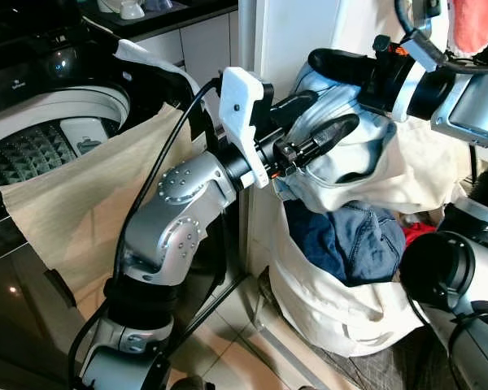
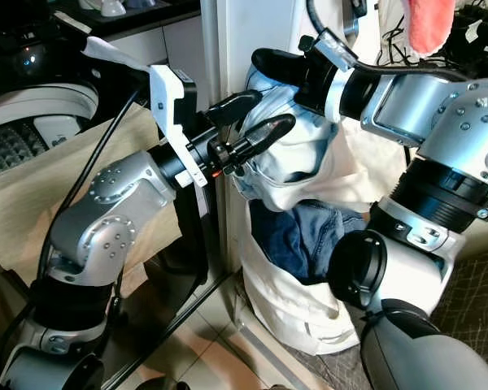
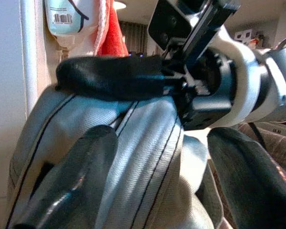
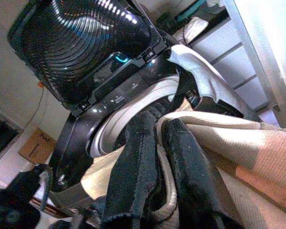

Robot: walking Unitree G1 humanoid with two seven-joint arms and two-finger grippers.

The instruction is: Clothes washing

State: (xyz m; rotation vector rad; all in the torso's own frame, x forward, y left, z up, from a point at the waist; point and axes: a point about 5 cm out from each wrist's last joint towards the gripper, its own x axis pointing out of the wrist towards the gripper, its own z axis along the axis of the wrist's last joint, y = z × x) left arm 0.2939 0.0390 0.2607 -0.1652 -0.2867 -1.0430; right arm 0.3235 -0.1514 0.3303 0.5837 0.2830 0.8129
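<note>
A light blue garment (image 1: 342, 154) bulges out of the top of a white laundry bag (image 1: 325, 317). My left gripper (image 1: 325, 118) reaches across from the left and is open, one finger above and one finger (image 1: 335, 130) pressed against the garment's side. In the left wrist view the pale cloth (image 3: 133, 143) lies between the spread fingers (image 3: 71, 181). My right gripper (image 1: 337, 63) comes in from the upper right and is shut on the garment's top. In the right wrist view its fingers (image 4: 143, 162) pinch pale cloth.
A top-loading washing machine (image 1: 41, 122) stands at the left with its lid up and a beige cloth (image 1: 73, 203) draped over its front edge. Dark blue jeans (image 1: 350, 240) and something red (image 1: 419, 231) lie lower in the bag. A white cabinet panel (image 1: 285, 32) stands behind.
</note>
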